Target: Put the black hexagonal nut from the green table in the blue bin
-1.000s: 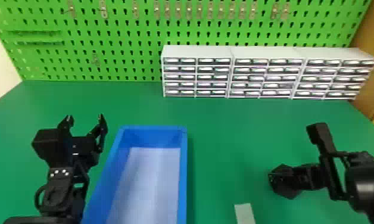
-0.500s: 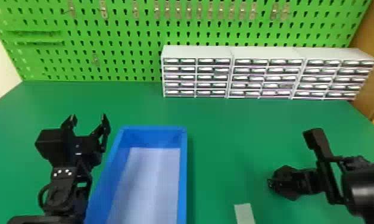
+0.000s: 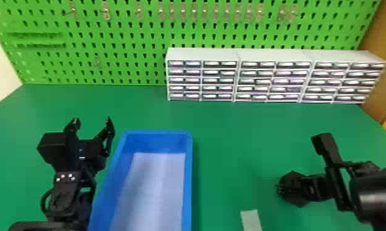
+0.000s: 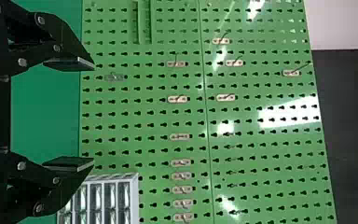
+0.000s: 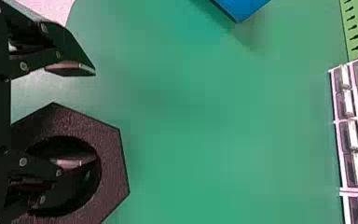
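1. From the head view, I see the black hexagonal nut [image 3: 299,201] on the green table [image 3: 226,129], right of the blue bin [image 3: 188,172], one corner towards the pegboard [image 3: 134,72]. The right gripper [image 3: 281,188] is over it; the left gripper [image 3: 92,118] is just left of the bin.
2. Left wrist view: the left gripper [image 4: 93,113] stands wide, empty.
3. Right wrist view: the right gripper [image 5: 95,116] is part open, closing; the nut's holed face looks up, no long axis.

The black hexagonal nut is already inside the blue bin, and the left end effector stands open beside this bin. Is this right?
Not quite: the head view shows the black hexagonal nut outside the blue bin, to its right, at the right end effector. The left end effector does stand open beside the bin.
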